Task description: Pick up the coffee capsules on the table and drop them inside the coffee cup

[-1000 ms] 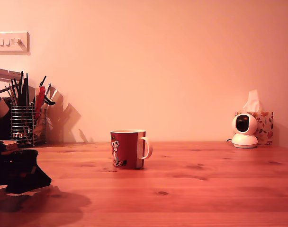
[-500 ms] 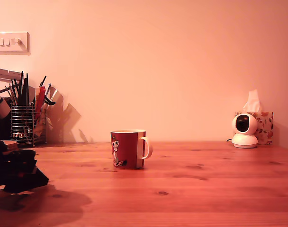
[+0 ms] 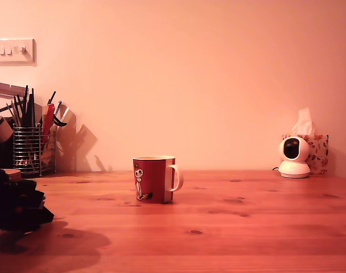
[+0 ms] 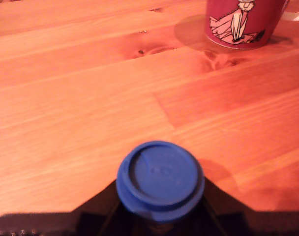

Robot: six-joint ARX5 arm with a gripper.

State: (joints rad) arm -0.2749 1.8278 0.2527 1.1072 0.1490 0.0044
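A blue coffee capsule (image 4: 159, 172) fills the near part of the wrist view, its round flat end facing the camera. My gripper (image 4: 160, 199) is shut on it, with dark jaws pressed against both of its sides. In the exterior view the gripper (image 3: 45, 215) is a dark mass low over the table (image 3: 230, 227) at the far left, and the capsule is hidden there. The coffee cup (image 3: 153, 179), a red mug with a white handle and a cartoon figure, stands upright mid-table, well to the exterior view's right of the gripper. Its base (image 4: 243, 24) shows in the wrist view.
A wire utensil holder (image 3: 28, 149) full of tools stands at the back left against the wall. A small white camera (image 3: 293, 157) and a floral tissue box (image 3: 316, 152) sit at the back right. A light switch (image 3: 13, 51) is on the wall.
The dark gripper mass has closed on the capsule at the exterior view's left edge. The cup has not moved.
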